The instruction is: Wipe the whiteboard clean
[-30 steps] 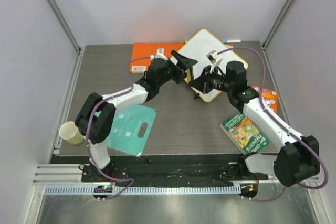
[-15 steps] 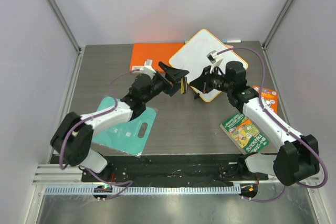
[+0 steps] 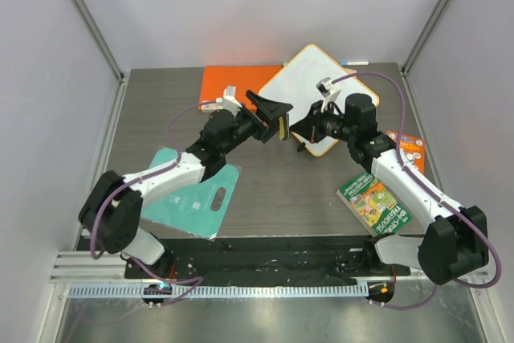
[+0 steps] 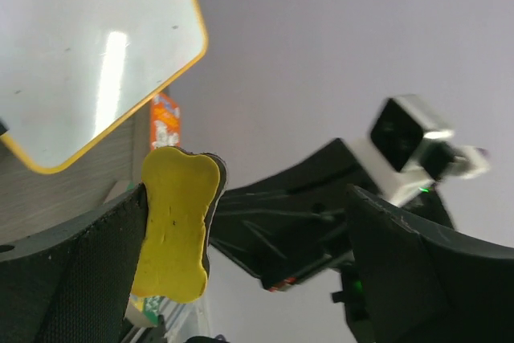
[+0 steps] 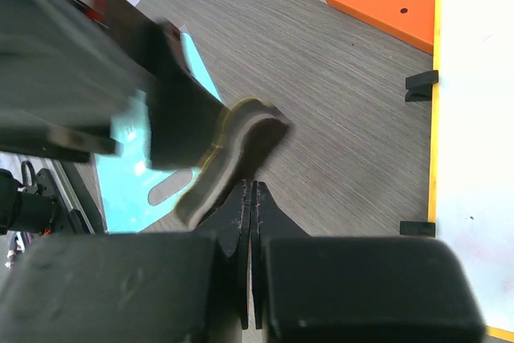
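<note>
The whiteboard is white with an orange rim, lies tilted at the back centre, and shows no writing; it also fills the top left of the left wrist view. My left gripper hovers just left of the board's near corner with its jaws wide open. A yellow bone-shaped eraser rests against one finger's inner face, far from the other finger. My right gripper is shut on nothing. Its tips point at the eraser, close below it; I cannot tell whether they touch.
An orange folder lies behind the left gripper. A teal sheet with a handle slot is under the left arm. A green booklet and an orange packet lie on the right. A marker rests by the back wall.
The left arm has pulled its elbow back and drawn its gripper back off the whiteboard's left edge toward the near left, the eraser still on its finger. The right arm has not moved.
</note>
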Motion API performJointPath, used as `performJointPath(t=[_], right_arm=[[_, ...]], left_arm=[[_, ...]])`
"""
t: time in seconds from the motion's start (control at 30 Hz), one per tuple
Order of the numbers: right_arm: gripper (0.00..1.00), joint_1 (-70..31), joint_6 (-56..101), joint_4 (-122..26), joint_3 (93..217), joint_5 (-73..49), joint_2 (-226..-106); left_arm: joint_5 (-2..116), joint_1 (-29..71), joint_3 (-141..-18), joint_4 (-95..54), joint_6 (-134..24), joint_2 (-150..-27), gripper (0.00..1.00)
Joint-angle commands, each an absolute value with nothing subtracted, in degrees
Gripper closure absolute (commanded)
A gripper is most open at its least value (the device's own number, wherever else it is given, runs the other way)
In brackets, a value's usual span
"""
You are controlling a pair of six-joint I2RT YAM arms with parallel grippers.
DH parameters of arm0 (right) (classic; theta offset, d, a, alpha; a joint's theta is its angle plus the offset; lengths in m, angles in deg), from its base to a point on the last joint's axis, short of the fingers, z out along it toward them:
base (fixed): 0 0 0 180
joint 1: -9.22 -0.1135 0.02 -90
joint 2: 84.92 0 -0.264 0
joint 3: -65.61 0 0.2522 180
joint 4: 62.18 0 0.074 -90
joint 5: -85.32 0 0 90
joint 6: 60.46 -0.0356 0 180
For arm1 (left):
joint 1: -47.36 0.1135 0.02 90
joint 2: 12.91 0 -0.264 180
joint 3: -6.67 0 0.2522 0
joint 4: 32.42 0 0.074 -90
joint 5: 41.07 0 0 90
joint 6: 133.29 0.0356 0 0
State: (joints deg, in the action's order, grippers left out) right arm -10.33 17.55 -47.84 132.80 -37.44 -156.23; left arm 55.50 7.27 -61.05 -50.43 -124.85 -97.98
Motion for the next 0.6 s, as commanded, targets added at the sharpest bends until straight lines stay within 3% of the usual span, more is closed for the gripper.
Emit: performJointPath(t=[0.0, 0.43, 0.57], right_arm=[[0.99, -10.55, 17.85, -49.47, 133.16, -38.34, -155.41], [0.99, -10.55, 18.99, -48.77, 133.68, -38.96, -156.46], [0.99, -10.55, 19.60, -47.11, 133.95, -38.35, -156.37]], left_arm=[[56.14, 5.27, -64.40, -50.38, -123.44, -103.77, 0.00], [56.40, 4.47, -67.04, -55.83, -123.97, -108.62, 0.00], [54.91, 4.65, -68.35, -48.83, -116.62, -105.29, 0.00]])
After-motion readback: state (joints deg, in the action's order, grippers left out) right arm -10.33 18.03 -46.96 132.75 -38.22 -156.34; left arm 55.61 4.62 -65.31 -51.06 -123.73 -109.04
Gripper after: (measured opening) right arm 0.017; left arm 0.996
